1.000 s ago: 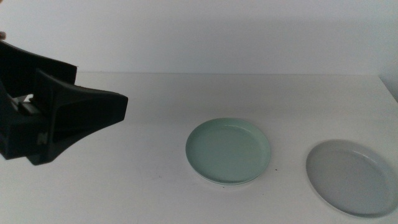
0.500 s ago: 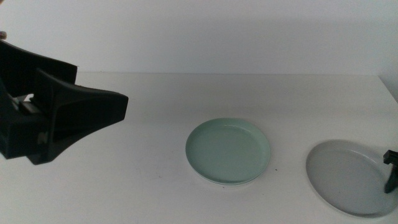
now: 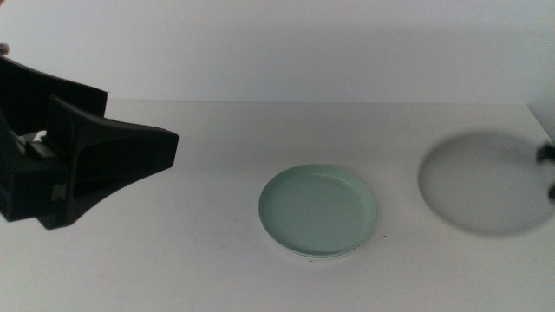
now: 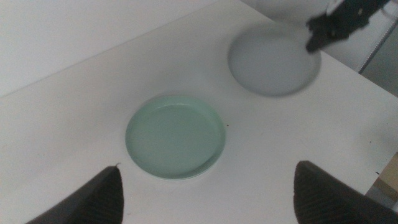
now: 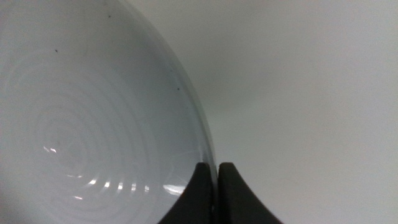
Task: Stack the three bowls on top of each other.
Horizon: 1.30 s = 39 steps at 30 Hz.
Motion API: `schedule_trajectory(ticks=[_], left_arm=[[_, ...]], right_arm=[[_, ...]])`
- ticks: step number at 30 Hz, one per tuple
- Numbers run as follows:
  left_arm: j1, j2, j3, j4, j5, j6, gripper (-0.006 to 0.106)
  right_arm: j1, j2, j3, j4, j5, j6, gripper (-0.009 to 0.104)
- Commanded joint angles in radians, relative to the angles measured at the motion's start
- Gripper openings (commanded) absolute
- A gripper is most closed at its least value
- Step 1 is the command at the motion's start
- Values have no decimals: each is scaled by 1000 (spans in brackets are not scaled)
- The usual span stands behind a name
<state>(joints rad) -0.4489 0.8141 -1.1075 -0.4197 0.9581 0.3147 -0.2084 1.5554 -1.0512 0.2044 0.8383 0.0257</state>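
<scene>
While its two dark jaws pinch the rim of the light grey bowl (image 5: 93, 124), the right pincer (image 5: 213, 177) sits at the counter's (image 3: 208, 251) 3 o'clock edge, carrying that bowl blurred and apparently clear of the surface. The mint green bowl (image 3: 318, 211) lies flat near the counter's middle, toward 9 o'clock from the grey one and apart from it; a pale rim peeks from under its near edge, perhaps the white bowl. Farther out at 9 o'clock, the left pincer (image 4: 208, 196) hangs above the counter, jaws spread wide, gripping nothing.
</scene>
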Motion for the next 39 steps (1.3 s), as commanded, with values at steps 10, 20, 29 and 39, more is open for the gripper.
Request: schedule_trajectory(ticks=[10,20,29,39], left_arm=[[1,-3,2,0,-9,-6,94],[1,-3,2,0,-9,-6,94],[1,-3,2,0,-13,-6,94],[1,-3,2,0,-13,-6,94]], right_arm=[[447,2,-269,0,127,196,-2],[606,264,-383,4,117,240,-2],[567,345,-386,8,52,240,-2],[567,395,-386,12,33,236,1]])
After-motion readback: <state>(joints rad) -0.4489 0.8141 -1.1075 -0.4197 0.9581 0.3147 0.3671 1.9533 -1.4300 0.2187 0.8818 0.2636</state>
